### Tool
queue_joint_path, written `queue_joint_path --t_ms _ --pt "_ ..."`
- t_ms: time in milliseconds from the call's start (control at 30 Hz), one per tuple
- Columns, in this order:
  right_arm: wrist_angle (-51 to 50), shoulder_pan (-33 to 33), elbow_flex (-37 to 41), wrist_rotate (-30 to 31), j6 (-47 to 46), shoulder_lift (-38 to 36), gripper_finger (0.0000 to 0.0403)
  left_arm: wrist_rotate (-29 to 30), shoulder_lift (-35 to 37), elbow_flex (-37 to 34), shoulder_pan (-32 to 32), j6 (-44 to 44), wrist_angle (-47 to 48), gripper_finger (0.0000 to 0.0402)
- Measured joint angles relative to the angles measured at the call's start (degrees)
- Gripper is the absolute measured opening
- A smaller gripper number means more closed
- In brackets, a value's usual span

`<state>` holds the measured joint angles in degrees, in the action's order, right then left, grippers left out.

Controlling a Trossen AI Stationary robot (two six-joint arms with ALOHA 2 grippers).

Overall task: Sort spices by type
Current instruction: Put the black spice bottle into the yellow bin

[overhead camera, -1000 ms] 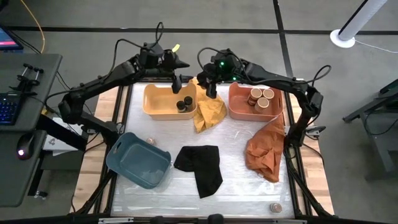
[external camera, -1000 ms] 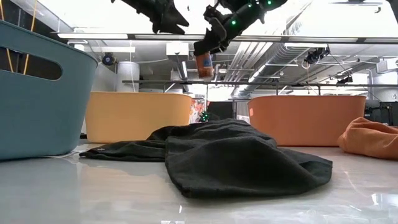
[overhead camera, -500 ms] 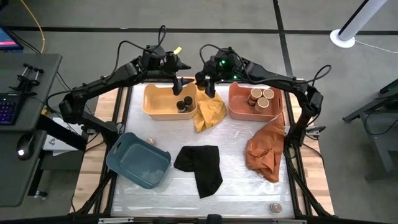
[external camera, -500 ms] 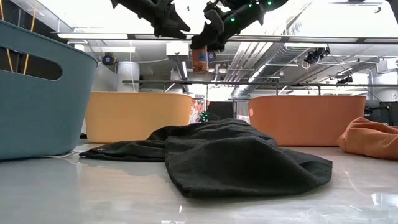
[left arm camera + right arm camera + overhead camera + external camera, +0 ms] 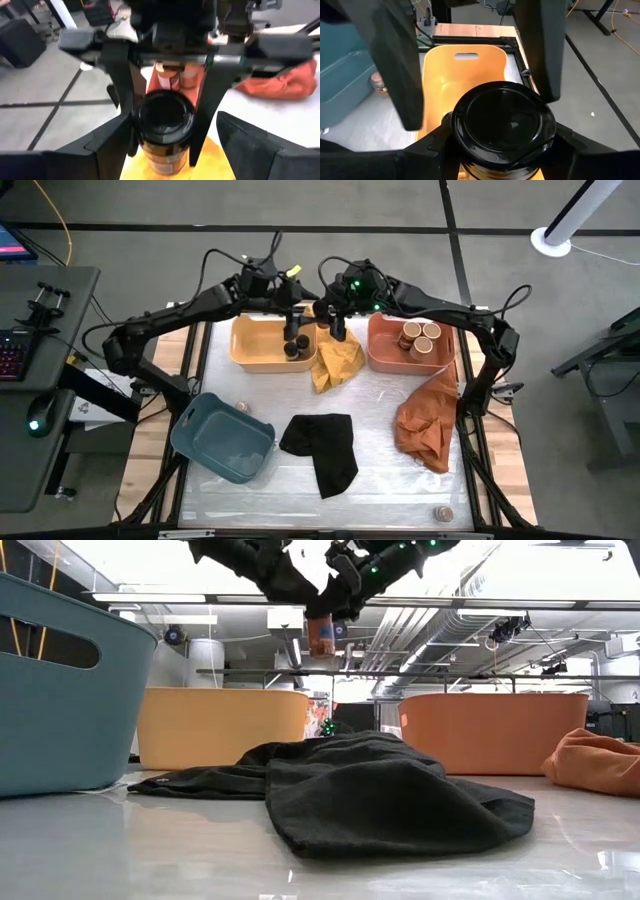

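R gripper is closed on a black-lid spice jar, holding it up in the air near the table's far edge, over the gap btw the yellow tray and the coral tray. L gripper has met it there, fingers spread wide, one on each side of the same jar; in the L wrist view the jar sits btw the L fingers, but contact isn't clear, prob. not clamped. Low view shows the jar hanging high above the black cloth. Two black-lid jars stand in the yellow tray by its right wall. Three tan-lid jars stand in the coral tray. One more jar stands near the table's near right corner.
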<state>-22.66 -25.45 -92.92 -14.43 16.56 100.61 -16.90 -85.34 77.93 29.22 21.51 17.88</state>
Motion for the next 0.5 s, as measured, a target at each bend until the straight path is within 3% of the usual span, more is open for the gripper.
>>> queue_joint_path --t_ms 500 --pt "0.30 -0.02 0.00 -2.71 0.38 -0.08 0.0195 1.43 -0.27 0.00 1.19 2.65 0.71 0.0271"
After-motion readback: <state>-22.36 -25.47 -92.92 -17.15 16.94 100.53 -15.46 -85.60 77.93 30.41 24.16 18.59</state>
